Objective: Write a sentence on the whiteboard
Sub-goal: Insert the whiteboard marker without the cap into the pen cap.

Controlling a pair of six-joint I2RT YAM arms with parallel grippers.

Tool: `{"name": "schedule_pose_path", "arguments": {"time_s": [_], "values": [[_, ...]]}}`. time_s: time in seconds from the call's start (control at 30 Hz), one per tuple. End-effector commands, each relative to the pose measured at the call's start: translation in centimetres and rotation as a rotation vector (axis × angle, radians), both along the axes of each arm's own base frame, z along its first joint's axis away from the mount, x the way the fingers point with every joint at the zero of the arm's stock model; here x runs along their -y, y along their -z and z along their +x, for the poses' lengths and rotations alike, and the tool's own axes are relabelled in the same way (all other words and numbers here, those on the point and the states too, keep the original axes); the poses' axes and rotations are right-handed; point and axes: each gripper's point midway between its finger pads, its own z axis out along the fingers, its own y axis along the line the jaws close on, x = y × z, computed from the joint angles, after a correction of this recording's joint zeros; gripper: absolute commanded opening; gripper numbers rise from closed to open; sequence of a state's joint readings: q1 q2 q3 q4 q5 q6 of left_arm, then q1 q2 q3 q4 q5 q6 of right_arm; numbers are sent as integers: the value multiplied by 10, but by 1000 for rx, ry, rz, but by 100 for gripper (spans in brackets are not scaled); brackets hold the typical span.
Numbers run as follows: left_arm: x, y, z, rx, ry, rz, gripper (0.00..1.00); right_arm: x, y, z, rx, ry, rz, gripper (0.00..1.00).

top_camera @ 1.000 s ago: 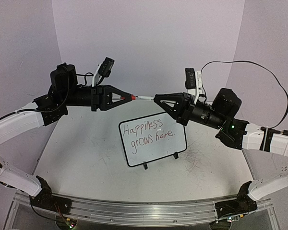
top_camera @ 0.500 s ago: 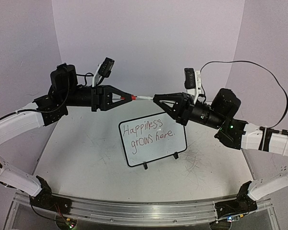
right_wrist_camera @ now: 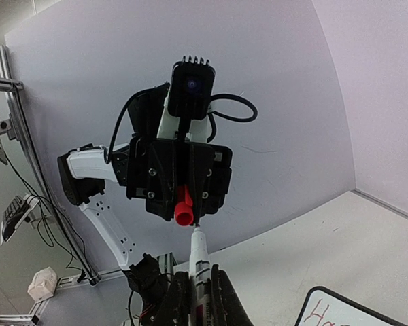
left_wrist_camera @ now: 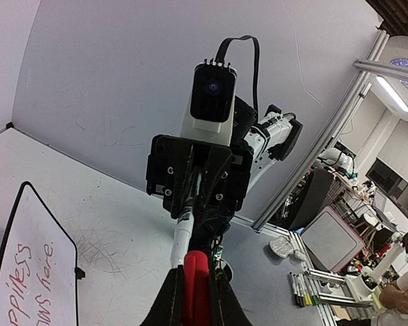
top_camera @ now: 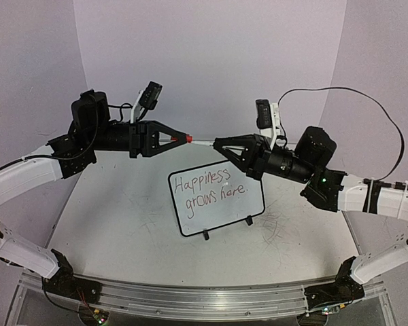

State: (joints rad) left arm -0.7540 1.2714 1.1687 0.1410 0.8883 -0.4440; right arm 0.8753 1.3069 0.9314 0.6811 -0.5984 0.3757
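The whiteboard [top_camera: 217,214] stands on small black feet at mid-table, tilted, with the red sentence [top_camera: 209,186] "Happiness grows here." in two lines. Above and behind it the two arms face each other tip to tip. My left gripper [top_camera: 182,138] is shut on a red marker cap [top_camera: 190,138] whose open end points right. My right gripper [top_camera: 217,142] is shut on the white marker [top_camera: 205,141], its tip right at the cap's mouth. The left wrist view shows the cap [left_wrist_camera: 196,288] between the fingers, with the marker [left_wrist_camera: 182,236] beyond. The right wrist view shows the marker [right_wrist_camera: 200,257] pointing at the cap [right_wrist_camera: 183,209].
A scuffed grey table [top_camera: 122,217] lies between purple-white walls. An aluminium rail [top_camera: 190,299] runs along the near edge. A black cable [top_camera: 367,98] loops above the right arm. Several spare markers [left_wrist_camera: 302,292] lie off the table's right side.
My right gripper has slid a little left with the marker, bringing its tip closer to the cap's mouth. The left arm and the whiteboard have not moved.
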Motion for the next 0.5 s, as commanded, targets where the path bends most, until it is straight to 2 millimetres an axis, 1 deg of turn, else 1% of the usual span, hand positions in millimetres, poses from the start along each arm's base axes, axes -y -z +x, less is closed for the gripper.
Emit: {"name": "schedule_pose_path", "arguments": {"time_s": [0.0,0.1,0.2,0.27,0.47], "values": [[-7,-23,-12,68,16,-64,0,0,-28,-7,41,-43,73,0],[-7,-22,-13,67,21,-63,0,2,-33,-7,45,-34,95,0],[-10,-26,-14,81,5,-74,0,14,-34,-3,55,39,106,0],[-11,-26,-13,86,-8,-76,0,19,-33,-6,63,44,102,0],[-10,-25,-13,84,2,-72,0,22,-33,-14,77,20,98,0]]}}
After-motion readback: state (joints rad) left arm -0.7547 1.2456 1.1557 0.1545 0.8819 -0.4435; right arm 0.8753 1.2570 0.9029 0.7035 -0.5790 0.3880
